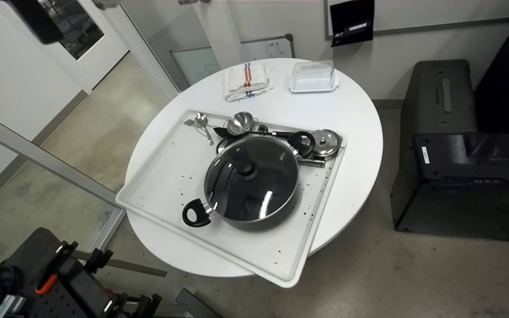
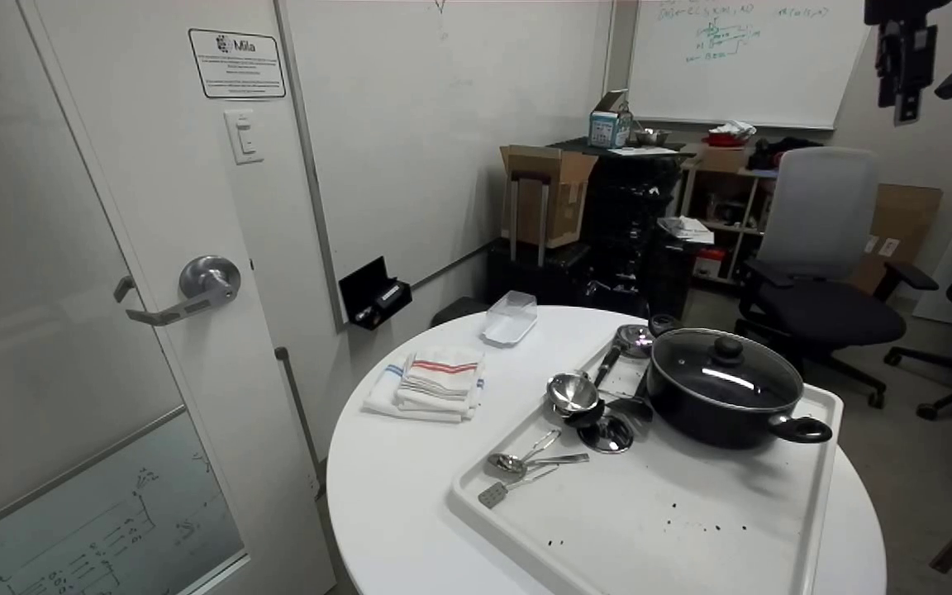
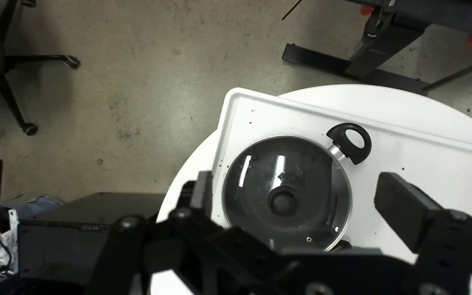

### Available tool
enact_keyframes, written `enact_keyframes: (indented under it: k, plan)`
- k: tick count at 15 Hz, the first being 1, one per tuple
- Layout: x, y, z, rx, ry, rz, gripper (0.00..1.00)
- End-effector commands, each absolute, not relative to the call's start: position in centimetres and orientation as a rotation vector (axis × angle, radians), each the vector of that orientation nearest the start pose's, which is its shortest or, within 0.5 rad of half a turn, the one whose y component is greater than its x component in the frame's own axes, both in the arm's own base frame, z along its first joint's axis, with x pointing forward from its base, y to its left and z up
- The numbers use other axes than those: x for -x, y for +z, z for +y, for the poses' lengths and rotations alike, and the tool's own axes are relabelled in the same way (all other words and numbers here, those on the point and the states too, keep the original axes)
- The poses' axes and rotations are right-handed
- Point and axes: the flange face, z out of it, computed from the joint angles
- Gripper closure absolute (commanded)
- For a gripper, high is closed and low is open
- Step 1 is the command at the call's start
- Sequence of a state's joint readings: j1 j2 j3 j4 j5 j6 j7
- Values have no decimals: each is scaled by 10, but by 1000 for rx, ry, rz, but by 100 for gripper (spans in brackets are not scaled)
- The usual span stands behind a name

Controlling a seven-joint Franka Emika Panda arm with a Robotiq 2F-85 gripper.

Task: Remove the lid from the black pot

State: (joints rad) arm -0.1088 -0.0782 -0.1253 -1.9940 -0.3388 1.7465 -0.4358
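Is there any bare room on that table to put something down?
Yes. A wide bare patch is on the tray, between the pot, the spoon and the rim, with just specks there. Another, on the table, lies between the towel, the clear box and the tray. Metal utensils crowd the pot's side nearest the towel.

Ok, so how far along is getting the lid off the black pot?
Done: nothing visible; the lid sits on the black pot in both exterior views.
In hand: nothing held; the open pincer hangs above, clear of the lid.
Left: the whole removal, probably lowering, closing on the knob, then lifting the lid away.
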Motion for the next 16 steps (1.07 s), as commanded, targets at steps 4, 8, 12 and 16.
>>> enact_keyframes:
  k: [4, 8, 12, 16]
  plan:
    - [-561, 422, -159, 3236, 531, -714, 0]
    - [-589, 374, -158, 3199, 555, -866, 0]
    - [-606, 321, -156, 3143, 546, -1014, 0]
    - [-614, 271, -160, 3106, 507, -1122, 0]
